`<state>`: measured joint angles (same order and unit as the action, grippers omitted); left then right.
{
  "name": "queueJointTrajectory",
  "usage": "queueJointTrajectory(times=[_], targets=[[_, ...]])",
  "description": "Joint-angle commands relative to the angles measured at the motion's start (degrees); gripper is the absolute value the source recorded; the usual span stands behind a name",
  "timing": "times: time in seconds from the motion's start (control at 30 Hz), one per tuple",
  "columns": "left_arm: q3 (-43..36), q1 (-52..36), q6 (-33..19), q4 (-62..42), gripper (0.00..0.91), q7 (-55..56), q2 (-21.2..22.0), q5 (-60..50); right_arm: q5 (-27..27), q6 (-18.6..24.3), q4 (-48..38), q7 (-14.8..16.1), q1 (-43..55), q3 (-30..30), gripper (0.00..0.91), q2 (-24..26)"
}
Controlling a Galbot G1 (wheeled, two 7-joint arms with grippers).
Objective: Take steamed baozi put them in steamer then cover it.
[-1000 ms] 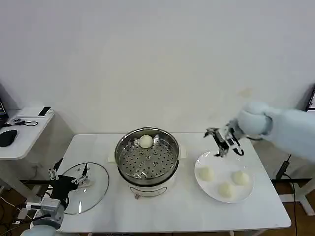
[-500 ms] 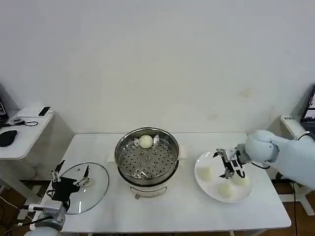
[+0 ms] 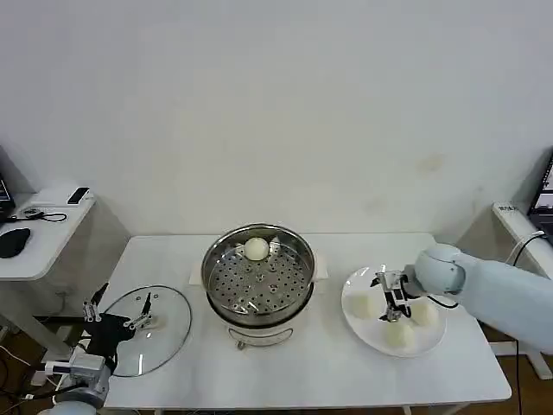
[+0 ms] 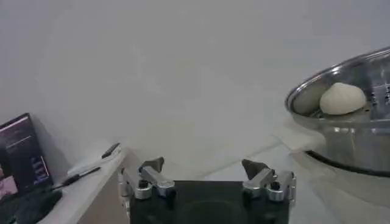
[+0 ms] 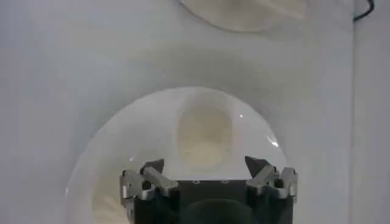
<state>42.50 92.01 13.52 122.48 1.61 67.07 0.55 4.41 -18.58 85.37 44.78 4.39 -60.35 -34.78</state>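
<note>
— What sits in the steamer?

— One steamed baozi, resting on the perforated tray at about twelve o'clock, against the far wall. The left wrist view shows the same bun just inside the shiny rim. The rest of the tray is bare metal.

— And the white plate?

— It lies on the tabletop at three o'clock from the steamer, apart from it. Three buns lie on it: one at nine o'clock, one at about six o'clock and one at three o'clock.

— Where is the right pincer?

— Low over the plate, between the three buns, close above the front one. Its jaws stand wide with nothing between them. In the right wrist view the fingers spread either side of a bun on the plate, not touching it.

— The cover?

— Flat on the tabletop at nine o'clock from the steamer, near the front left corner, clear of the pot.

— The left pincer?

— It hangs at the cover's outer edge, jaws spread wide and empty; the left wrist view shows its fingertips well apart.
</note>
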Motion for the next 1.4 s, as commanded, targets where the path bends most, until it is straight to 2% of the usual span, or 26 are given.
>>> queueJointTrajectory(times=[0.03,0.1,0.17,0.37,0.9,1.07,1.23,1.4], targets=[[0.27,0.05,-0.01,-0.07,0.907,-0.05,-0.22,-0.02,-0.59,-0.19,-6.50,-0.19,-3.82,2.65,0.907,-6.70],[0.45,0.06,0.00,-0.07,0.907,-0.06,-0.22,0.06,-0.70,-0.30,-6.89,0.11,-3.83,2.50,0.897,-7.19],[0.48,0.07,0.00,-0.10,0.907,-0.06,-0.17,0.10,-0.72,-0.49,-6.96,0.44,-3.79,2.23,0.816,-7.41],[0.45,0.07,-0.05,-0.24,0.907,-0.03,0.05,0.10,-1.13,-1.12,-7.17,0.77,-3.84,2.21,0.725,-7.34],[0.97,0.13,-0.02,0.25,0.907,0.00,0.24,0.00,-1.66,-2.17,-7.39,1.46,-4.45,3.52,0.645,-7.46],[1.01,0.21,0.02,0.42,0.907,-0.02,0.24,-0.01,-0.45,-2.36,-5.79,2.46,-0.90,3.00,0.645,-5.46],[0.81,0.08,0.02,0.50,0.907,-0.02,0.22,0.00,1.89,-2.41,-2.58,4.82,5.68,2.32,0.655,-1.22],[0.13,-0.17,0.01,0.61,0.907,-0.04,0.32,0.01,5.04,-2.45,1.67,6.46,14.03,-1.69,0.645,2.49]])
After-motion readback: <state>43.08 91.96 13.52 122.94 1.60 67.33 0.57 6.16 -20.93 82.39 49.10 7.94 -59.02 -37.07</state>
